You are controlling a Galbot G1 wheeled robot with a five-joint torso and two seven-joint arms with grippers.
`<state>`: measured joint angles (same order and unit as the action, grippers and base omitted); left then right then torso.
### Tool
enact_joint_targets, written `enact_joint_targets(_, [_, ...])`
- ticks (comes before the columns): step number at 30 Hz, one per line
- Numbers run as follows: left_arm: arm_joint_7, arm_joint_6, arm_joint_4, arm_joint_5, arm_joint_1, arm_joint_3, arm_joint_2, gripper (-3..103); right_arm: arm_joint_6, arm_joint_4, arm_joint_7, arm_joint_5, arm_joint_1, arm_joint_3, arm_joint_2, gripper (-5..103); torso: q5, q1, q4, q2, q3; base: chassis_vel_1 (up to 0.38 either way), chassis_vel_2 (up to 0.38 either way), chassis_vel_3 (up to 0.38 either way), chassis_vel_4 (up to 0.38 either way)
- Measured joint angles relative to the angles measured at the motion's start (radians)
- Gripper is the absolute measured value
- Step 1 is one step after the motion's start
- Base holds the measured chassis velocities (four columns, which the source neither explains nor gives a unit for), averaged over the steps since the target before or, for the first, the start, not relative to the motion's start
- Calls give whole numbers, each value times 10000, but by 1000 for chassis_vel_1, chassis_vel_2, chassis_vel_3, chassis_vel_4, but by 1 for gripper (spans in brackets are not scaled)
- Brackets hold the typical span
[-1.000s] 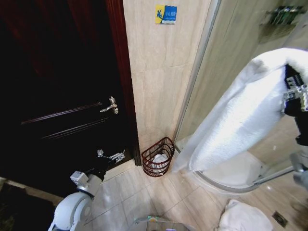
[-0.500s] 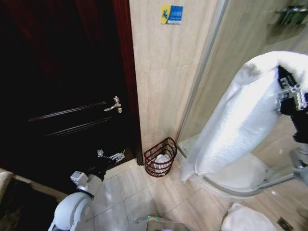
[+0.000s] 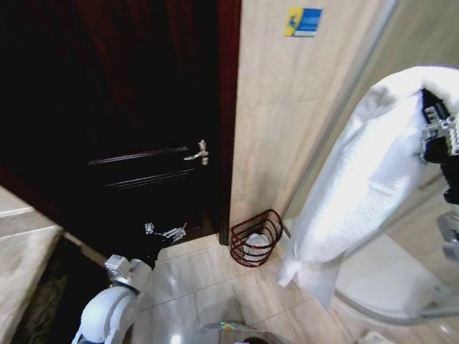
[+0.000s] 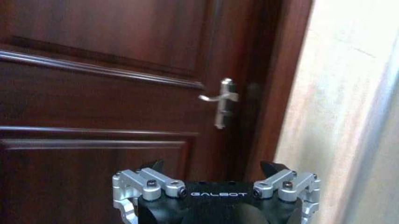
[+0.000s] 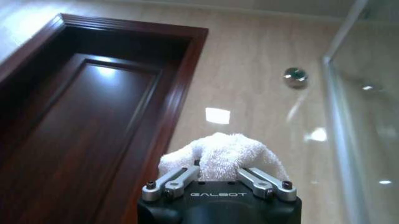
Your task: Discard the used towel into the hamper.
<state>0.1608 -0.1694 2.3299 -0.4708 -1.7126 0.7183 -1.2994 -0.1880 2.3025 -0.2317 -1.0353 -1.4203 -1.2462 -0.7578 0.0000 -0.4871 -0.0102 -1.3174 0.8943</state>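
Observation:
The used towel, white and thick, hangs in a long fold from my right gripper, which is raised high at the right. In the right wrist view that gripper is shut on a bunched part of the towel. The hamper, a small dark reddish-brown wire basket with something white inside, stands on the floor against the wall beside the door frame, below and left of the towel's lower end. My left gripper is parked low in front of the door; in its wrist view it is open and holds nothing.
A dark wooden door with a metal handle lies left of the hamper. Beige tiled wall with a blue sign rises behind it. A curved glass shower enclosure stands at the right. Tiled floor lies before the hamper.
The whole picture has shifted right, so the camera has turned left; the door now sits nearer the middle, the hamper a little right of it. The towel stays in my right gripper. The left arm has not moved.

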Motion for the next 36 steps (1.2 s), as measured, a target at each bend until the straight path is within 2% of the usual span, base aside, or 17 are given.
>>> enact_joint_targets(10, [0,0,0,0,-3,0,0,100,-58,-603,-244,165,361,249,239,7,-3,0,-8,0,0,118,105,107,122])
enact_joint_targets(15, [0,0,0,0,1,0,0,100,-149,-953,-389,425,371,424,123,7,2,-1,2,0,0,15,3,4,10])
enact_joint_targets(26, [0,0,0,0,0,0,0,100,-361,-1742,-746,913,371,1279,-437,7,-3,-1,3,0,-1,0,0,0,0])
enact_joint_targets(29, [0,0,0,0,0,0,0,100,-499,-2101,-906,1395,532,1994,-779,7,0,-1,2,0,0,0,0,0,0])
enact_joint_targets(36, [0,0,0,0,0,0,0,100,-727,-2672,-1170,1960,718,2698,-1281,7,0,-1,0,0,0,0,0,0,0])
